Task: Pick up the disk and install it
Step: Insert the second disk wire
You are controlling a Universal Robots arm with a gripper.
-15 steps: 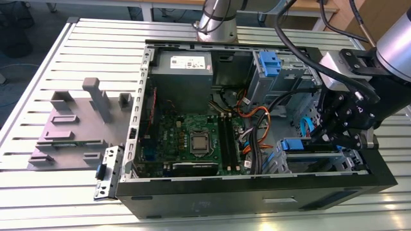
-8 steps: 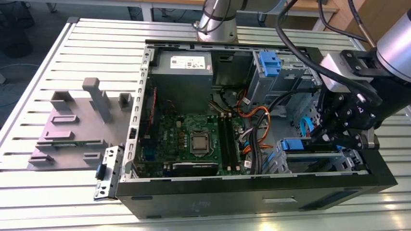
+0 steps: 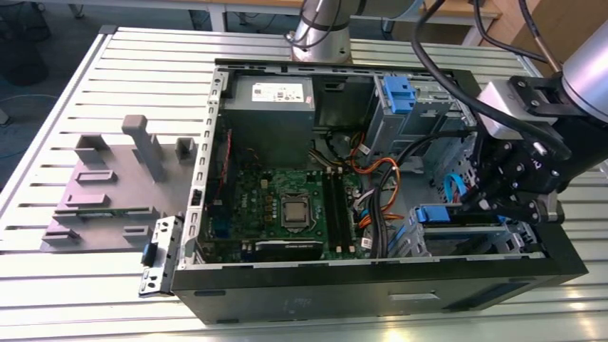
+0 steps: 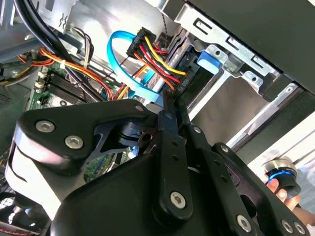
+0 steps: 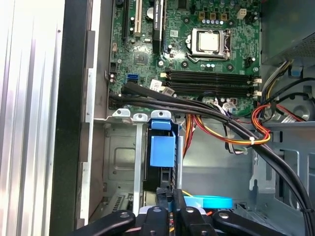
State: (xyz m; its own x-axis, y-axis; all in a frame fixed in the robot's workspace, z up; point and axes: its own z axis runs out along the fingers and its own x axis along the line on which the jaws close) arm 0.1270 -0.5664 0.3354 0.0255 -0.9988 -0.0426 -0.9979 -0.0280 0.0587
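The disk (image 5: 162,150) stands on edge in the grey metal drive bay (image 5: 118,162) at the case's front corner, its blue plastic carrier facing the first wrist camera. In the exterior view the disk (image 3: 440,214) shows as a blue tab at the mouth of the lower bay on that view's right. My gripper (image 5: 170,194) is at the disk's near end, fingers close together around its edge. The gripper (image 3: 472,208) reaches down into the open computer case. In the second wrist view the gripper (image 4: 170,105) narrows to a point just before the bay.
The open case (image 3: 380,274) lies on a slatted metal table (image 3: 95,285). Inside are the motherboard (image 3: 285,206), a grey power supply (image 3: 270,100), a fixed blue bracket (image 3: 399,92) and loose cables (image 3: 375,178). A blue cable loop (image 4: 115,49) hangs close by. A grey fixture (image 3: 114,185) stands beside the case.
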